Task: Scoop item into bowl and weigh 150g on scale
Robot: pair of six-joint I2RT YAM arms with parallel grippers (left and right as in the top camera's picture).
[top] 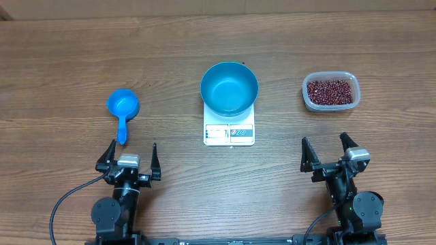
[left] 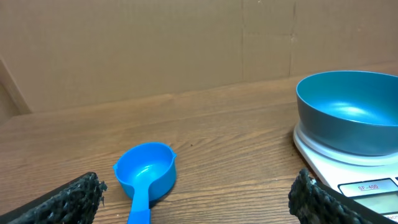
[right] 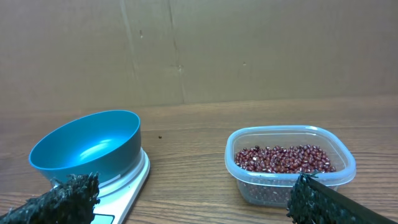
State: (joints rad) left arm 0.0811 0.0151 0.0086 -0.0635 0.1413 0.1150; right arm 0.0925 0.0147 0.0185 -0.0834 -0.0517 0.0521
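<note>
A brown wood-grain table (top: 68, 54) carries everything. The small white square digital scale (top: 229, 133) sits at its middle. On the scale's platform rests the round deep blue bowl (top: 229, 88), empty and overhanging the scale's edges. Nearer than the scale, to its left, the left gripper (top: 133, 146) stands spread wide with nothing held. To its right the right gripper (top: 324, 139) is equally wide and bare. Right of the scale sits a clear rounded-rectangular plastic tub (top: 305, 94), and left of it lies a small blue handled scoop (top: 122, 104). The dark red-brown beans (top: 331, 92) are heaped in the tub.
</note>
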